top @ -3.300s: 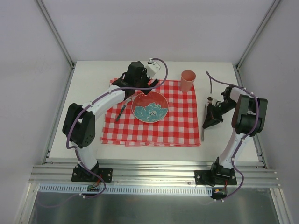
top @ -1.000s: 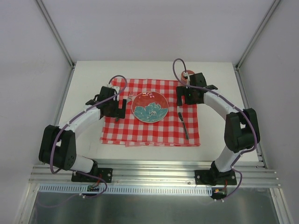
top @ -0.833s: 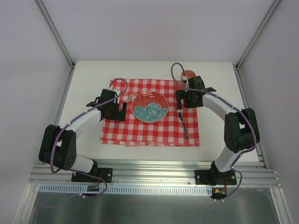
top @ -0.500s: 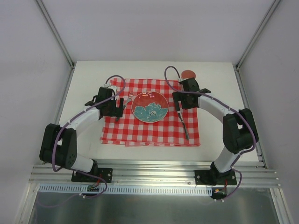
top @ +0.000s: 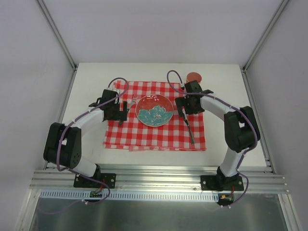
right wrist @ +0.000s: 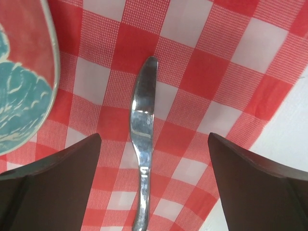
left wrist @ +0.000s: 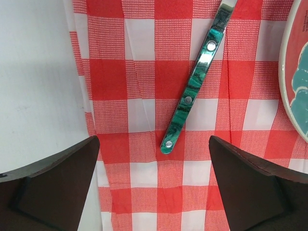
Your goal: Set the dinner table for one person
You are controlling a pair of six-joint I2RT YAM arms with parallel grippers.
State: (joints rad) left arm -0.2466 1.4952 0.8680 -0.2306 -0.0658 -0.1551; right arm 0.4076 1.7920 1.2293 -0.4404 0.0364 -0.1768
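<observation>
Left pincer [left wrist: 153, 185] gapes above the fork [left wrist: 192, 82] — right pincer [right wrist: 154, 183] above the knife [right wrist: 143, 115].

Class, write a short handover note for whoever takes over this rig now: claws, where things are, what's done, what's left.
Left claw: open, empty, over the fork.
Right claw: open, empty, over the knife.
Checked cloth on the dinner table: plate in the middle, fork left of it, knife right of it, cup by the far right corner, partly hidden by the right arm.
Done: the setting looks laid.
Left: likely only drawing both arms back.
</observation>
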